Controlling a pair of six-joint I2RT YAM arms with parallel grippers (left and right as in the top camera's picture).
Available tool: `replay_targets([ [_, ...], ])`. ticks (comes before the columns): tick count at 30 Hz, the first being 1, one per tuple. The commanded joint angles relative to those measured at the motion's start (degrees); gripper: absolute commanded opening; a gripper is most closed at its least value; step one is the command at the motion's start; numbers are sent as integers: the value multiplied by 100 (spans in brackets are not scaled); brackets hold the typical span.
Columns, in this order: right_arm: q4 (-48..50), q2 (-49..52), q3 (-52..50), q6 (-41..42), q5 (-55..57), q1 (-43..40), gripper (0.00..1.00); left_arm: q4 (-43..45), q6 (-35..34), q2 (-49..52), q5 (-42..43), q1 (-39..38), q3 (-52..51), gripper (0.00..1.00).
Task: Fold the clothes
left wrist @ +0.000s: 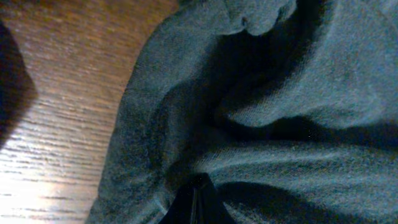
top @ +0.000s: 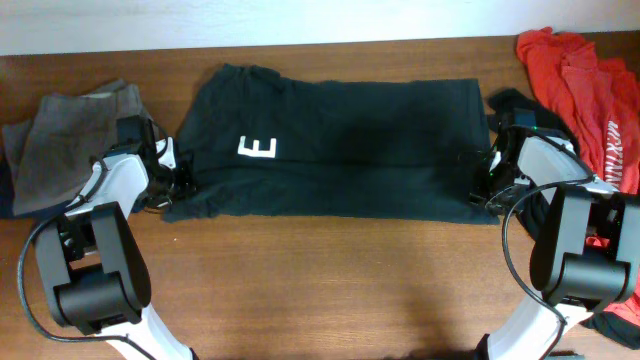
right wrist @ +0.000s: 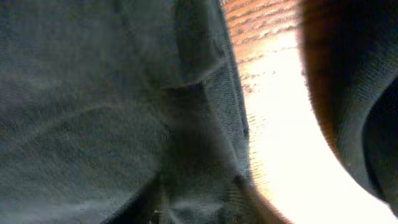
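The black T-shirt with a white "E" lies spread across the middle of the table, folded lengthwise. My left gripper is at its left edge. In the left wrist view the fingers are pressed together, pinching a ridge of the black cloth. My right gripper is at the shirt's right edge. In the blurred right wrist view its fingers stand a little apart with the shirt's edge lying between them.
Grey trousers lie crumpled at the far left. A red shirt with white lettering lies at the far right, with dark cloth under the right arm. Bare wooden table runs along the front.
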Motion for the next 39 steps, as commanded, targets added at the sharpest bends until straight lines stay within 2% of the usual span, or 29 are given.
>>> replay_targets([
  [1,-101,92,-66,-22,83,7,6,-240,31,254,-155,7,-142,2],
  [8,-411,92,-70,-20,87,4,4,-431,28,273,-155,9,-332,0],
  [15,-1163,94,-70,-13,157,4,4,-901,-164,273,-356,85,-857,0],
  [20,-1641,92,-90,92,634,0,4,-1298,-597,273,-542,417,-994,0],
  [30,-1840,92,-286,424,708,-146,4,-1648,-702,179,-717,1023,-994,0],
  [36,-1707,-31,-308,439,664,-48,4,-1617,-704,-741,-839,999,-994,0],
  [39,-1641,-278,-308,437,662,-9,9,-1576,-699,-1237,-811,997,-994,0],
])
